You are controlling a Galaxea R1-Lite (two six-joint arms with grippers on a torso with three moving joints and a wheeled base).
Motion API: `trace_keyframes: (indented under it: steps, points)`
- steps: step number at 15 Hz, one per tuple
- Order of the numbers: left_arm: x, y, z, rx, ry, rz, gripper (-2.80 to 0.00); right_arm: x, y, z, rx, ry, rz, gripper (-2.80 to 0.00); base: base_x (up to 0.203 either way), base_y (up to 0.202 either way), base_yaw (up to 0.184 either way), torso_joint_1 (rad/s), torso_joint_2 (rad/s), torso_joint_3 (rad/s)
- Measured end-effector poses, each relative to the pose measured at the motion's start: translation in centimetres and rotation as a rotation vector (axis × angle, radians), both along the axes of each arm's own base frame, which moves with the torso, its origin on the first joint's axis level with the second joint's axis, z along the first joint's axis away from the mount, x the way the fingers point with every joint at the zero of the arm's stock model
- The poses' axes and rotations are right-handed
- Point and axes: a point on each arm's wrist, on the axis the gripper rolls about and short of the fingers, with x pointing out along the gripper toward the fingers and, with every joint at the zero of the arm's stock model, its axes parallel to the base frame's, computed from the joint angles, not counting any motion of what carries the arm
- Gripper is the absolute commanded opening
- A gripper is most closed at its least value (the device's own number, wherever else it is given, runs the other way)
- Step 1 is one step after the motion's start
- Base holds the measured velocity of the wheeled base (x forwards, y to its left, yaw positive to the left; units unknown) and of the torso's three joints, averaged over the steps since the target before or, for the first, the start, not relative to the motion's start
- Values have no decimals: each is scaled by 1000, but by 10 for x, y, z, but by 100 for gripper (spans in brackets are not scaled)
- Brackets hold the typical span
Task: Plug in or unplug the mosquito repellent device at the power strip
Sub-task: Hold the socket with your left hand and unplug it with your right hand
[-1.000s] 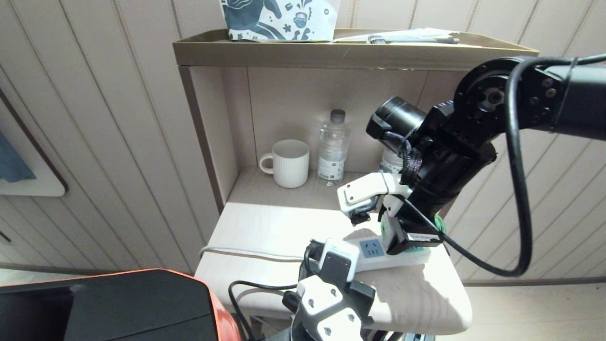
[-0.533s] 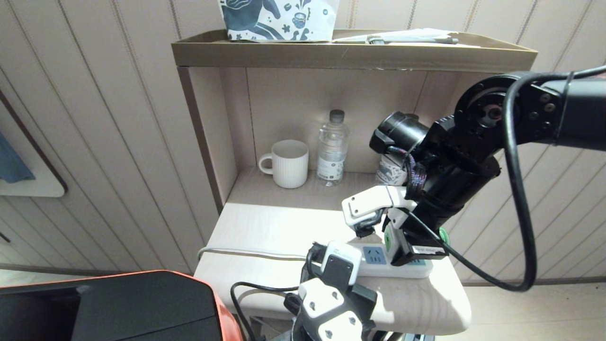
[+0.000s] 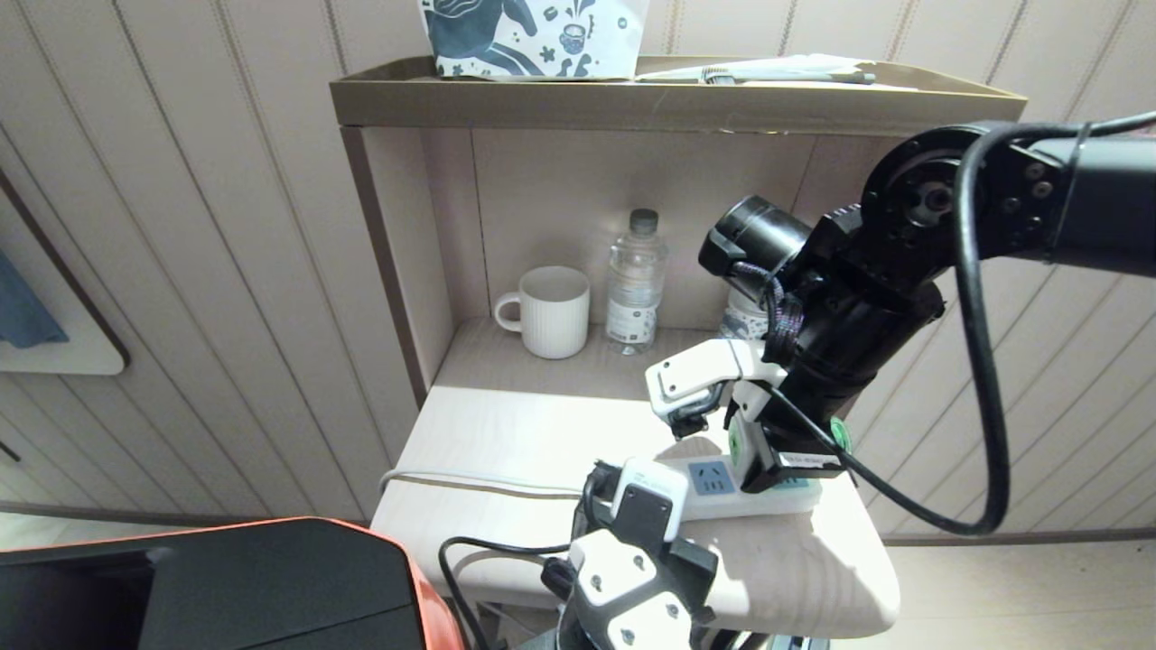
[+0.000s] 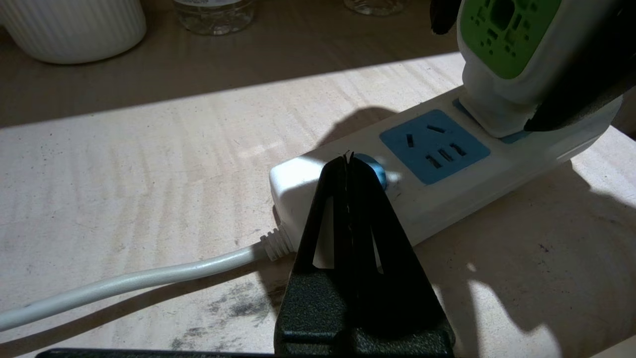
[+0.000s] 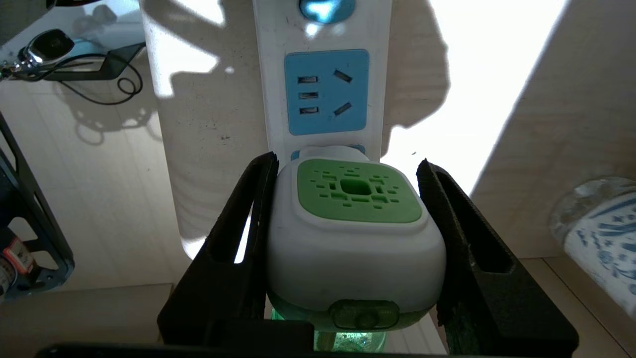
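The right hand [image 5: 348,248] clamps the mosquito repellent device [image 5: 355,238] seated in the power strip [image 5: 323,89]; the left hand [image 4: 349,164], fingers together, pins the strip's near end on the tabletop [image 3: 506,433], likely steadying it.

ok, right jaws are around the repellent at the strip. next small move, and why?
Probably a short straight pull, lifting the mosquito repellent device off the power strip. The right gripper has a jaw against each side of its white head, whose base sits on a socket, though whether the pins are fully in is hidden. The left gripper, shut, sits at the strip's button end and could brace it.
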Motion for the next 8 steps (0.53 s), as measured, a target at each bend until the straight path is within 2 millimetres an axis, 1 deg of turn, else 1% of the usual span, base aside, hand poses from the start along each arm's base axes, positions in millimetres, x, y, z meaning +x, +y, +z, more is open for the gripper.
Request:
trace_keyframes:
  steps: [4,6,8]
  points:
    - [0,0,0,-1,0,-3,-280,-6,-5,12,27,-35,-2,-280,0,0,0,0,0,0]
    - [0,-1,0,-1,0,-5,-280,-7,-7,10,22,-26,-4,-280,0,0,0,0,0,0]
    - [0,-1,1,1,1,-8,-280,-7,-8,1,6,4,-6,-280,0,0,0,0,0,0]
